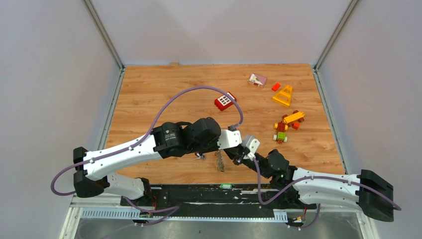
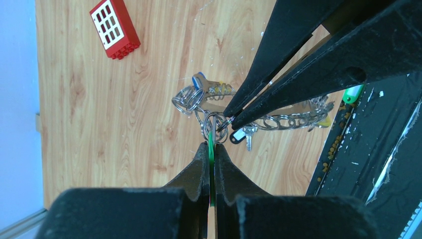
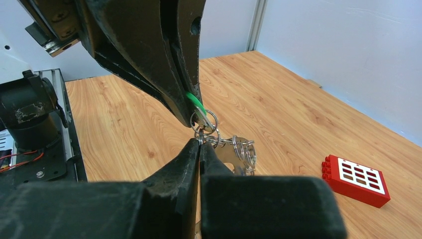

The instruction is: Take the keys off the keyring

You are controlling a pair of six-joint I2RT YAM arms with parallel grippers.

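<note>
steel keyring (image 2: 278,121) looks light, stiff, slippery, keys (image 2: 215,89) dangling loose. left gripper (image 2: 211,148) clamps a green tab (image 3: 194,101); right gripper (image 3: 199,144) is closed against a small ring (image 3: 203,128), the sensible hold.

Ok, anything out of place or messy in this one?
Yes: a small green piece lies off the wood on the black base strip between the arms, and yellowish crumbs speckle that strip's edge. Nothing looks broken.

Lab test cell: white panels (image 1: 214,30) enclosing a wooden table (image 1: 164,89).
</note>
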